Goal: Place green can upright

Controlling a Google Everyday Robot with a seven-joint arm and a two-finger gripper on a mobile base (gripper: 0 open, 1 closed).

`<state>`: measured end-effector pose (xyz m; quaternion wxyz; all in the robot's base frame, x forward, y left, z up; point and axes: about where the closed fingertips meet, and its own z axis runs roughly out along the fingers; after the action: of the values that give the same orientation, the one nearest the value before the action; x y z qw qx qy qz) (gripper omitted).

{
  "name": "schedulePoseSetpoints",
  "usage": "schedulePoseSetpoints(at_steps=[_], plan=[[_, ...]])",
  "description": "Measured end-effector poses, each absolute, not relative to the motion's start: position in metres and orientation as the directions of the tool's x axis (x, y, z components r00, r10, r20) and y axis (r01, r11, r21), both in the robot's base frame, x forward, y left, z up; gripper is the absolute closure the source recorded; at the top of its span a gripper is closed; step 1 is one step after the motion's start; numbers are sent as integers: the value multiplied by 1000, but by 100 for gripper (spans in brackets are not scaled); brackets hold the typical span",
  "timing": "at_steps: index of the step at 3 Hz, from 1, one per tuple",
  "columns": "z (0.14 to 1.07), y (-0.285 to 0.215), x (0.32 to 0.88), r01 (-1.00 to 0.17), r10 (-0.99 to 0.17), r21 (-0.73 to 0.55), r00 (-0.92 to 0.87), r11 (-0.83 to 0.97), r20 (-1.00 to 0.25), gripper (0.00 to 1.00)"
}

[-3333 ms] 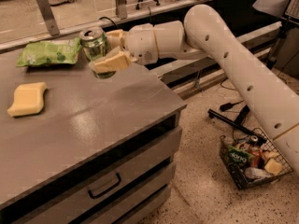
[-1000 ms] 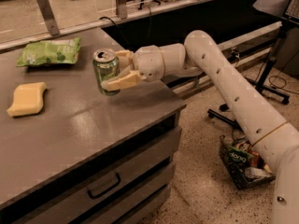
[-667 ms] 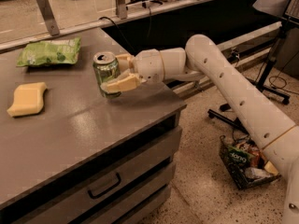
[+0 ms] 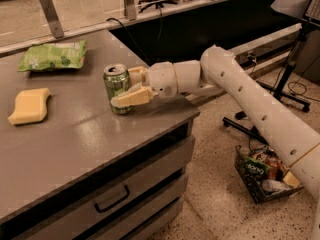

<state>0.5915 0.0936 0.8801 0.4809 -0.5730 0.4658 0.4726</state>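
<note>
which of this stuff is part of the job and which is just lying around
Job: green can, upright on the table; gripper, opening around it.
Lying about: green snack bag, yellow sponge, basket of packets on the floor.

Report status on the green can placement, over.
Gripper over the table, opening around the green can. Can upright, base on table. Yellow sponge and snack bag apart, not blocking.
</note>
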Motion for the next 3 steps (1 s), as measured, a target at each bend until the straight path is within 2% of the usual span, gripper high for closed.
schedulePoseSetpoints(at_steps=[1, 3], plan=[[876, 92, 593, -988, -116, -104, 117, -112, -986, 0], [892, 63, 595, -987, -225, -144, 155, -65, -962, 0]])
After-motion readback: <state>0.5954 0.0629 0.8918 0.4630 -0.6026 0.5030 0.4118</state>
